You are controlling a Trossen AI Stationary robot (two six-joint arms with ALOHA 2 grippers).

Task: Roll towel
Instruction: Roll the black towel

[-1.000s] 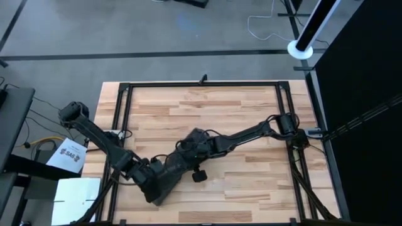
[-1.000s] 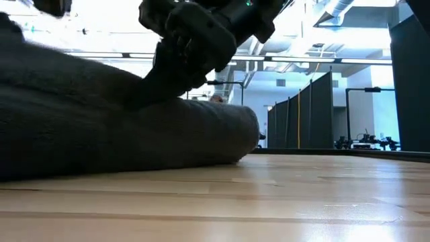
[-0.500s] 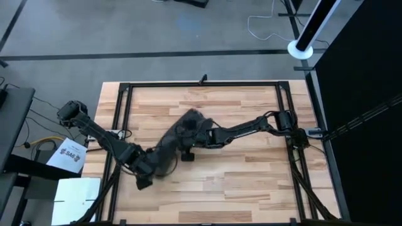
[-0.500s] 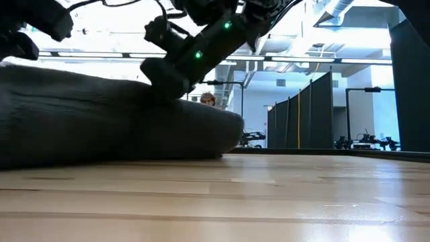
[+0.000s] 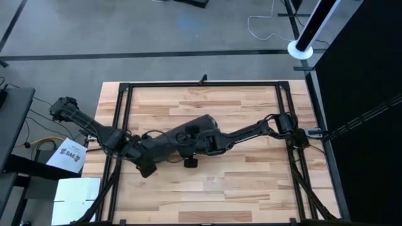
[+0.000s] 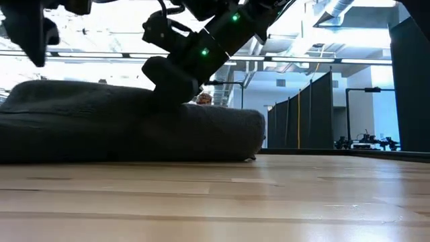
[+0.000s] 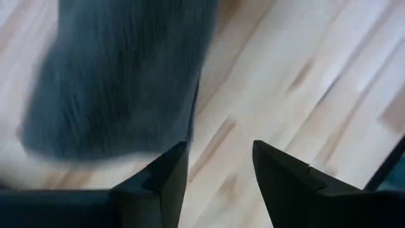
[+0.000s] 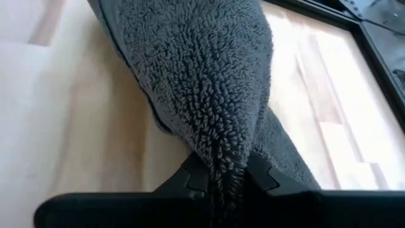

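Lying as a long, thick bundle across the middle of the surface (image 5: 251,107), the towel (image 5: 173,143) has its two ends handled very differently. The right pincer (image 8: 218,180) is clamped narrow on a fold at the towel's right end, terry pile bunched between its fingers. The left pincer (image 7: 218,168), at the towel's left end, stands parted with only bare wood showing in the gap and the cloth just beside one finger, so it holds nothing.

The risk, as I judge it, is that the bundle slackens. With just one end pinched, any pull from the right arm could drag the towel along the surface or twist it, and the free left end could unfurl, since nothing pins it. If the left pincer closes again without meeting cloth, it will grab air and the roll will stay lopsided.

Compared with a second ago, the towel has swung from a steep diagonal reaching toward the near edge to a flatter line across the middle, the left pincer has let go where it was then closed, and in the low view the bundle looks lower and more spread out.
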